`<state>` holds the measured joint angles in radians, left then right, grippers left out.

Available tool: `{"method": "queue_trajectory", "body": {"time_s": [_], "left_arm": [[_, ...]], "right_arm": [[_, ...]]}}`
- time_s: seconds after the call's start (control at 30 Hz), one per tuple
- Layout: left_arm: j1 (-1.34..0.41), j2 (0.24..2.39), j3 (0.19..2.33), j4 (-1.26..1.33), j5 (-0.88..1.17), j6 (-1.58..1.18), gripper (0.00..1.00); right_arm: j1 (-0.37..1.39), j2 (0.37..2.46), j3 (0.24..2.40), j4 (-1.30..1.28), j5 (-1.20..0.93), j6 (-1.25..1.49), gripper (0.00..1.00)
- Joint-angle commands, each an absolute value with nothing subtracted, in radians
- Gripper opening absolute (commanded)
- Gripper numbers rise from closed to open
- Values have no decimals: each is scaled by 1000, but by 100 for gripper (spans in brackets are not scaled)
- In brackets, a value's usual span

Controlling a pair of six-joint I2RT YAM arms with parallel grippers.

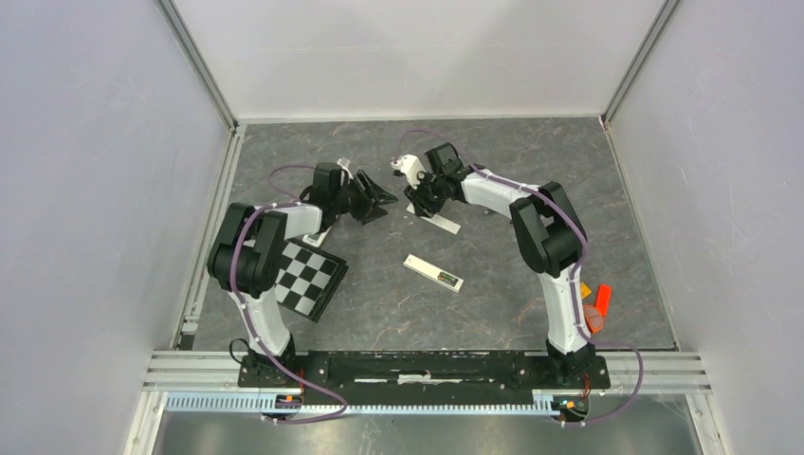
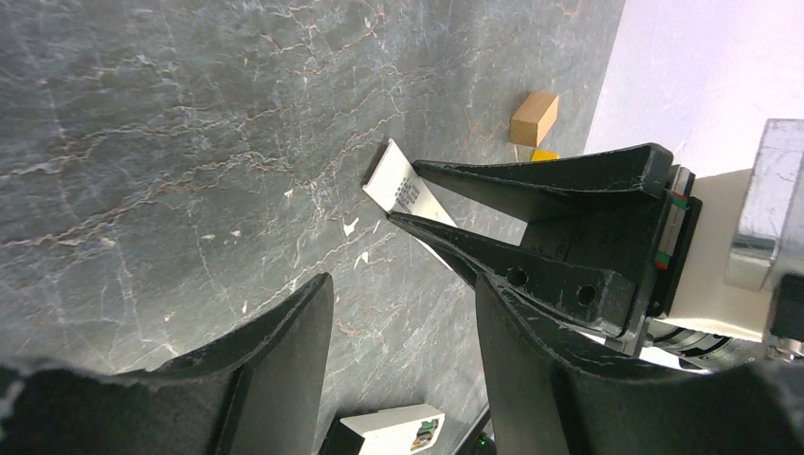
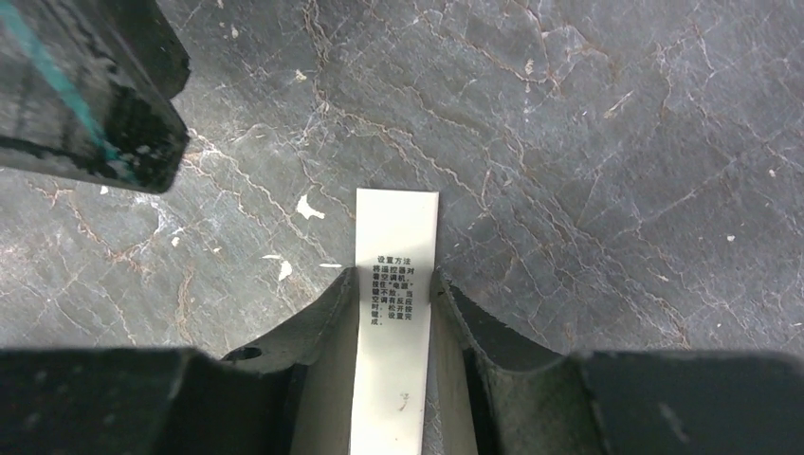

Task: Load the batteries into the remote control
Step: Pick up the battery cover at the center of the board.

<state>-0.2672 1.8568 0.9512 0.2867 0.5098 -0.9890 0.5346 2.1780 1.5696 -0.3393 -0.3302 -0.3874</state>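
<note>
R gripper (image 3: 392,284) clamped on both long edges of white printed strip (image 3: 396,227), which lies on table (image 3: 616,142). L gripper (image 2: 403,303) at its 9 o'clock, close by, fingers apart, nothing btwn. Remote control (image 1: 433,273) on table at R gripper's 6 o'clock, untouched.

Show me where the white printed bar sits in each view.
Top external: white bar above centre, at the right tool.
Left wrist: bar at centre, between that tool's fingers.
Right wrist: bar at bottom centre, between them.
Shared landmark: the right tool.
</note>
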Motion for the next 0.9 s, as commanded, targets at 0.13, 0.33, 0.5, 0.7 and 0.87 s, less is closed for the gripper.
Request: {"method": "queue_trajectory", "body": {"time_s": [0.13,0.33,0.5,0.7,0.87], "left_arm": [[-292,1900,990,311,532,-975,63],[-318,1913,990,325,504,-966,63],[-330,1927,974,383,468,-964,62],[-339,1932,966,394,453,-942,60],[-346,1934,962,354,435,-927,59]], "right_arm": [[532,2110,1457,-290,-386,-391,36],[532,2073,1429,-258,-408,-383,36],[532,2056,1415,-253,-443,-380,36],[532,2039,1398,-258,-496,-392,36],[531,2026,1388,-254,-500,-399,38]]}}
